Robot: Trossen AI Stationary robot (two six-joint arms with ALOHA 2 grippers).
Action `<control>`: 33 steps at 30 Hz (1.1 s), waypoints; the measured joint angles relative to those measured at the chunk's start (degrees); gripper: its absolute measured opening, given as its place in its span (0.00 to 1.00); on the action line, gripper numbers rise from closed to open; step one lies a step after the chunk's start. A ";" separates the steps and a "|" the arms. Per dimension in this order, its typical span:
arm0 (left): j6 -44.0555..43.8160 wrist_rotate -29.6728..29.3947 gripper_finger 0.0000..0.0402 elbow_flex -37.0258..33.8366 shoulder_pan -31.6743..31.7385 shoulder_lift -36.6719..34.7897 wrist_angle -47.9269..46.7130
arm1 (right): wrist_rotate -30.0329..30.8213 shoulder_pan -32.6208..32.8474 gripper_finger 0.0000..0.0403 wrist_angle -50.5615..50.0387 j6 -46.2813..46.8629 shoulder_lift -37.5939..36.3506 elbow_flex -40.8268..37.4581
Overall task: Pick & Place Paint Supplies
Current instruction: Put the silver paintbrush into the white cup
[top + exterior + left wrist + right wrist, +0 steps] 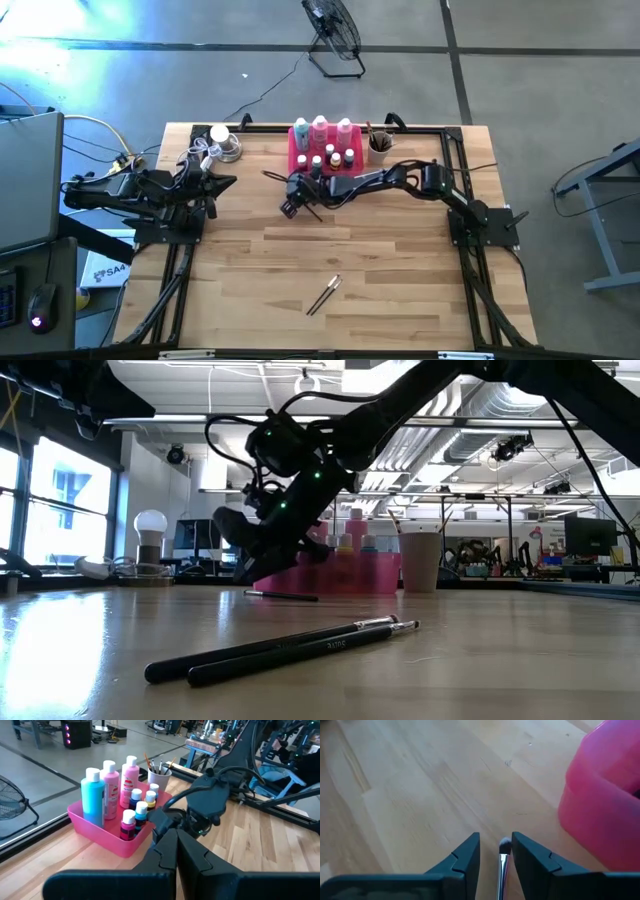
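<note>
The right claw (pixel 292 205) was down low over the bench (pixel 400 290), just beside the front-left corner of the pink tray (pixel 303 166); in its wrist view the two fingers (pixel 465 857) stood a little apart with a thin paintbrush (pixel 503 860) running between them, bristle tip ending just short of their tips, though I couldn't tell if they were actually pinching it or just straddling it; the tray itself held three tall white-capped bottles (pixel 93 795) along its back, one teal and two pink, plus a cluster of tiny bottles (pixel 136 812) in front of them; a beige cup (pixel 379 148) with brushes in it sat right next to the tray; two more dark brushes (pixel 324 295) lay together on the open wood well toward the front of the bench; the left claw (pixel 222 183) was parked over at the left side near a bulb-looking thing (pixel 221 137), fingers pressed together, nothing in them.
</note>
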 joint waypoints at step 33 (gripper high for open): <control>-0.14 0.22 0.00 0.00 0.01 0.00 0.00 | -4.25 0.66 0.20 -2.90 -1.39 1.68 0.05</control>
